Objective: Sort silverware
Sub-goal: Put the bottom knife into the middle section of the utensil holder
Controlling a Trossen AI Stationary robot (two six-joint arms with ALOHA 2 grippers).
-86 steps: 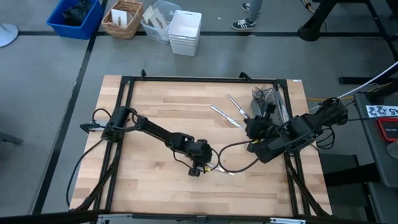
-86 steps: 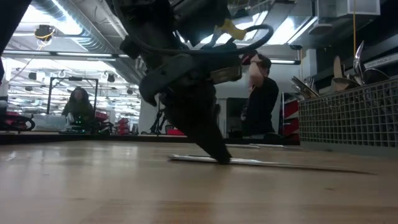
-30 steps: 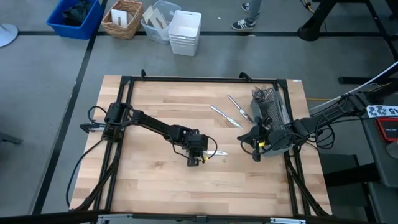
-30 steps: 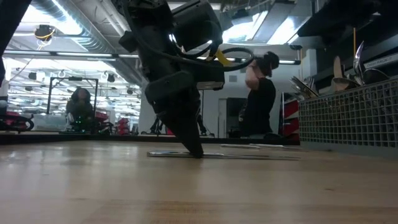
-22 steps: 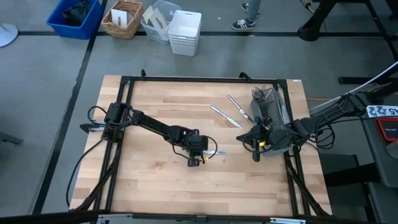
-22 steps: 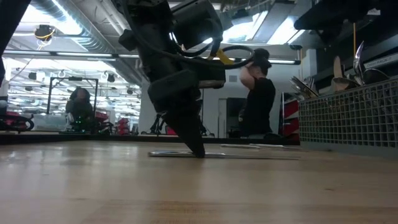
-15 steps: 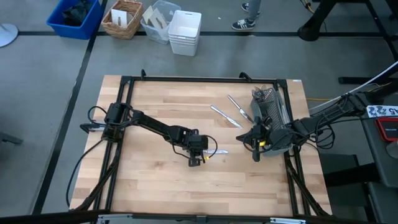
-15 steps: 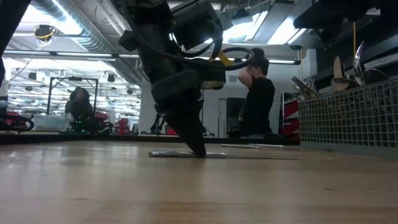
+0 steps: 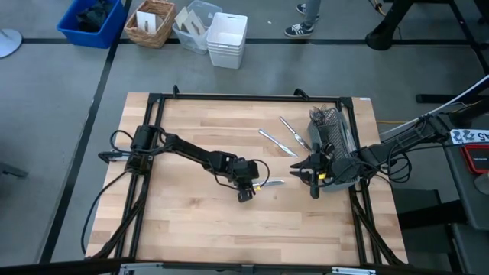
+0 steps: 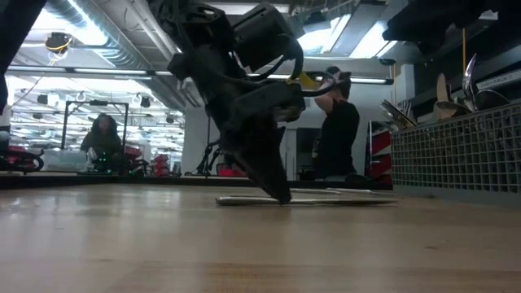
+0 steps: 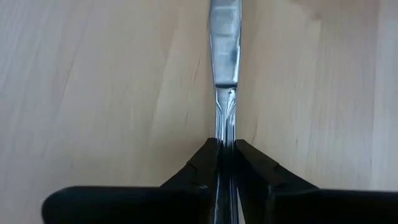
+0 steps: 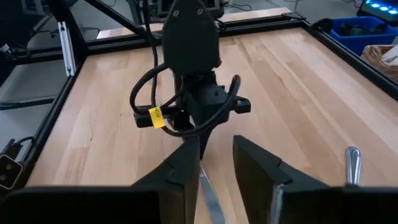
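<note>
Pale wooden table (image 9: 191, 221), slim shiny knife (image 11: 224, 37) lying flat; left claw (image 11: 226, 151) pinching its handle; right claw (image 12: 215, 155) parted, empty

Yellow tag (image 12: 155, 116) on the left arm's cable: markings too small to read.
White label (image 9: 467, 136) beside the tabletop, right edge of the high view: dark characters, not legible.
Other readable text: none.
</note>
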